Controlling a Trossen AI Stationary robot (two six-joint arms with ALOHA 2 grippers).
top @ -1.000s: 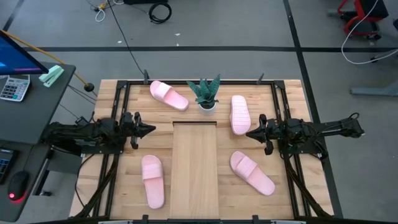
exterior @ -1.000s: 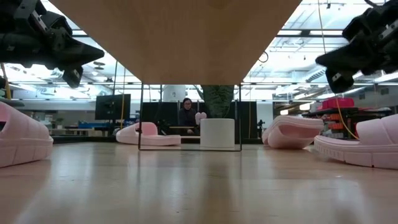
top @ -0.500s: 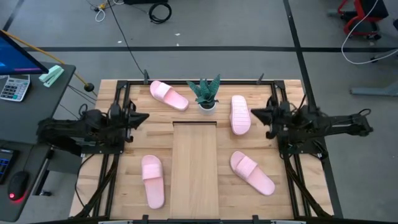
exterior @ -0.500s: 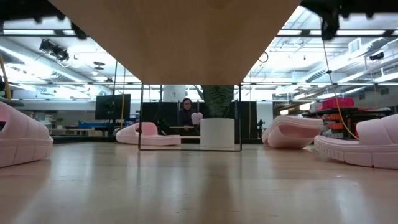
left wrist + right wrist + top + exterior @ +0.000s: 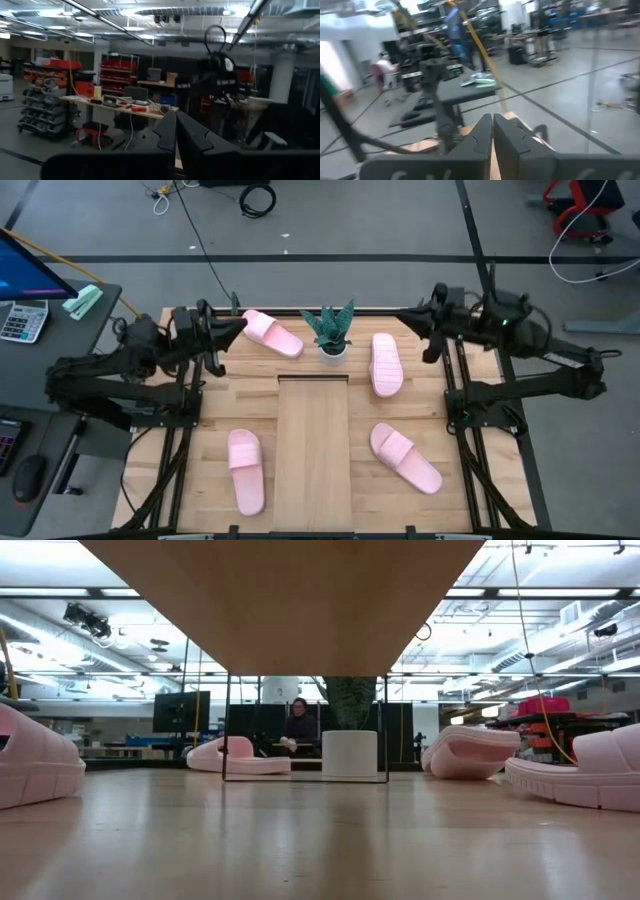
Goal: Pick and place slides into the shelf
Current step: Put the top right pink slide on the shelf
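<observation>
My left gripper [image 5: 238, 328], fingers pressed together and empty, is raised beside the far-left slide [image 5: 271, 333]; my right gripper [image 5: 404, 322], likewise closed and empty, hangs near the plant [image 5: 331, 330]; four slides lie around the shelf [image 5: 312, 450], none on it.

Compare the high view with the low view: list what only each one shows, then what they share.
Only the high view shows the left gripper and right gripper, both shut and raised near the table's far edge, and the shelf's bare top. Only the low view shows the shelf's underside overhead and a person seated beyond the table. Both show the four slides and the potted plant.
</observation>
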